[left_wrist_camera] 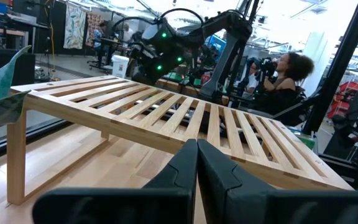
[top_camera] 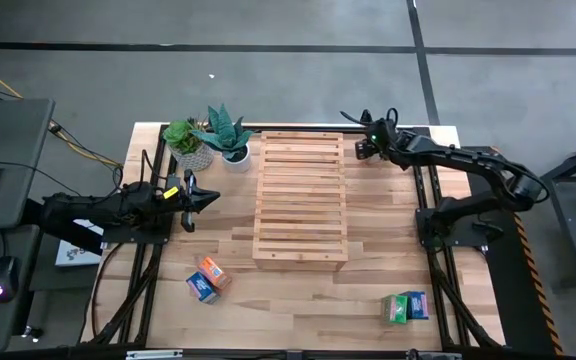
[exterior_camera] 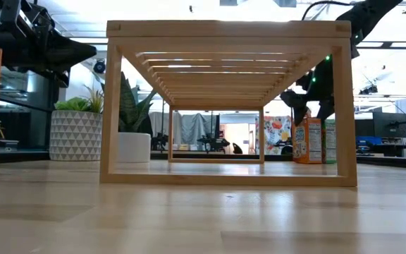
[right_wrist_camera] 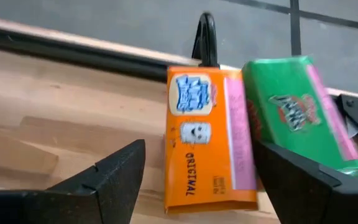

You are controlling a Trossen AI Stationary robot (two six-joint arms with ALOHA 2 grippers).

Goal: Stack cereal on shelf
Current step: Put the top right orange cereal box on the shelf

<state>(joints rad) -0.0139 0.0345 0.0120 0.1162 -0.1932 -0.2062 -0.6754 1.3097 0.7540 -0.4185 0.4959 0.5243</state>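
Your right gripper (right_wrist_camera: 197, 180) hovers at the far right corner of the table, fingers spread wide apart and empty. Between and just beyond those fingers stand two small cardboard cereal boxes side by side and touching: an orange box marked "ORIGINAL" (right_wrist_camera: 207, 140) and a green box (right_wrist_camera: 297, 112), with the green one close against one of the fingers. In the low view the same pair stands upright behind the rack's right leg, the orange box (exterior_camera: 303, 144) left of the green one (exterior_camera: 328, 141).

Your left gripper (left_wrist_camera: 196, 180) sits at the left side of the table, pointing toward the rack, its two dark fingers pressed together with nothing between them.

The large light-wood slatted shelf (top_camera: 301, 198) stands in the middle of the table with nothing on top. Near its front left corner an orange box (top_camera: 213, 270) and a blue box (top_camera: 201, 289) stand upright and touching. At the near right, a green box (top_camera: 397, 309) and a blue box (top_camera: 415, 305) lie together.

Two potted green plants (top_camera: 208, 140) stand at the far left, beside the shelf's far corner. The tabletop (top_camera: 368, 300) is butcher-block wood in a black frame. Beyond it you have grey floor, a desk with a computer mouse (top_camera: 1, 275) at the left, and a seated person (left_wrist_camera: 284, 84) in the workshop background.
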